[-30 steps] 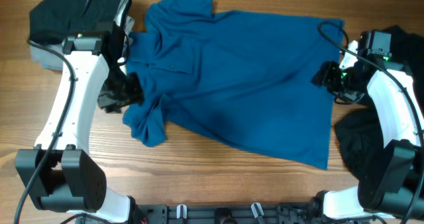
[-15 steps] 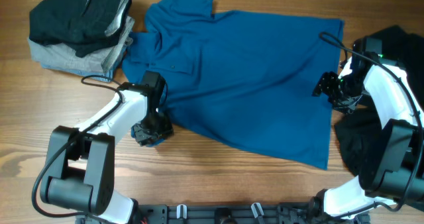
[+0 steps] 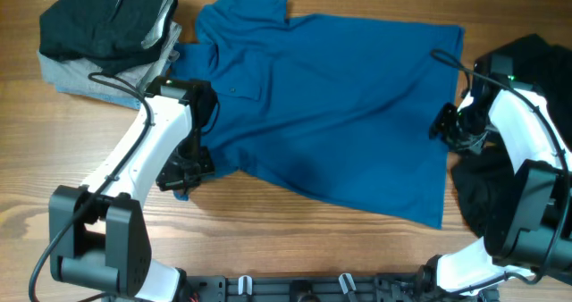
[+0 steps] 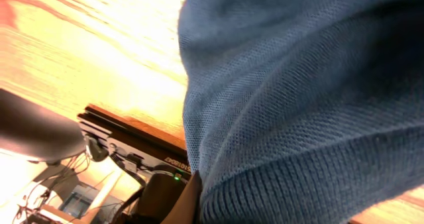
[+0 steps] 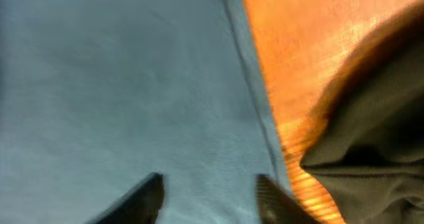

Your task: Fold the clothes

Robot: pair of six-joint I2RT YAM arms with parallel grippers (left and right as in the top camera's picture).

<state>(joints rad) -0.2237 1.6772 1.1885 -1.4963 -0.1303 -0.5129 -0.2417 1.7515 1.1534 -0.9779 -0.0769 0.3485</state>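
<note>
The left claw (image 3: 183, 172) gripped the blue shirt (image 3: 331, 96) by its sleeve toward the bench's (image 3: 295, 222) left edge; the right claw (image 5: 209, 183) hung open over its hem.

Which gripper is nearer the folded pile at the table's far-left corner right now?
Left. The left gripper is at a sleeve of the blue shirt, nearer the robot than the folded pile; the right gripper is at the shirt's opposite edge, much farther off.

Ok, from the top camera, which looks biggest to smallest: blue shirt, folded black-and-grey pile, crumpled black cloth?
1. Royal-blue collared shirt, by far.
2 and 3. Folded black-and-grey pile and crumpled black cloth: too close to rank; the right arm hides part of the cloth.
</note>
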